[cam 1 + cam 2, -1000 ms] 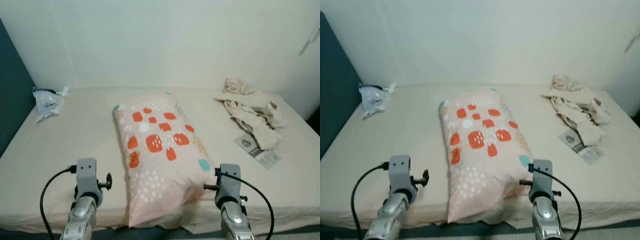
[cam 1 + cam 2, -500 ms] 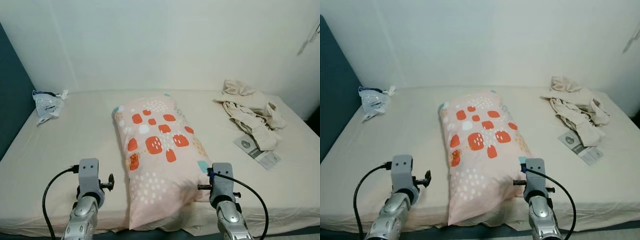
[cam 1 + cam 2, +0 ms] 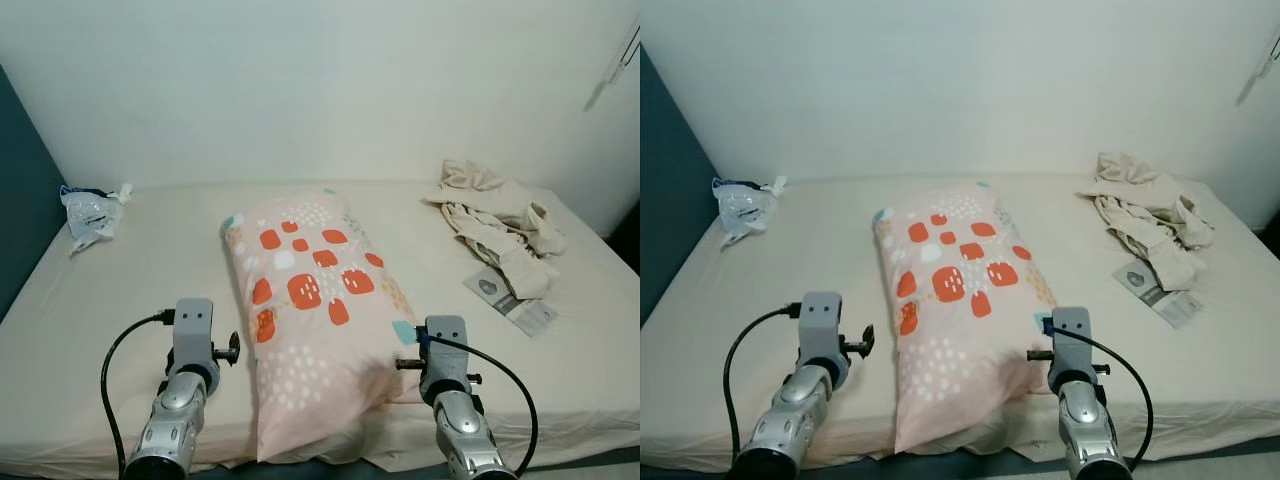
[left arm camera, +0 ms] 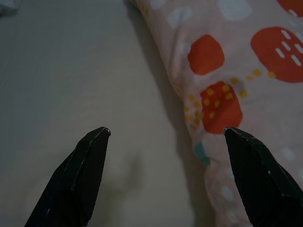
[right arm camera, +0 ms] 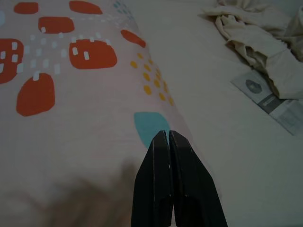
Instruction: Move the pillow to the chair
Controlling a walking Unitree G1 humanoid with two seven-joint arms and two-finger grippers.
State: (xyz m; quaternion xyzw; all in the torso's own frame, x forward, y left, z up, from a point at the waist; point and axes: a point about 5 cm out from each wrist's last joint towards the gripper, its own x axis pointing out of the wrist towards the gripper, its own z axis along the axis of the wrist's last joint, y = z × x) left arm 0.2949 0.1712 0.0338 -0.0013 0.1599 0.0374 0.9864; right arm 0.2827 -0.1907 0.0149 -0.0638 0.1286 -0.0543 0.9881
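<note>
Jaws: left gripper (image 4: pixel 165 135) spread wide, holding nothing; right gripper (image 5: pixel 168 142) clenched, empty.
Pillow (image 3: pixel 315 315): mid-bed, between both grippers, near edge.
Risk: 1-sided pinch w/ right closed, pillow slips.

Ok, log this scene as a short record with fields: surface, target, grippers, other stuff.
surface: bed with a beige sheet, against a white wall
target: pillow, pink with orange patches, lying lengthwise mid-bed, near end at the bed's front edge
left gripper: open, over the sheet at the pillow's left edge, not touching
right gripper: shut, fingers together, at the pillow's right edge near a teal patch
other stuff: crumpled beige clothes far right; paper leaflet next to them; plastic bag far left
chair: unknown
</note>
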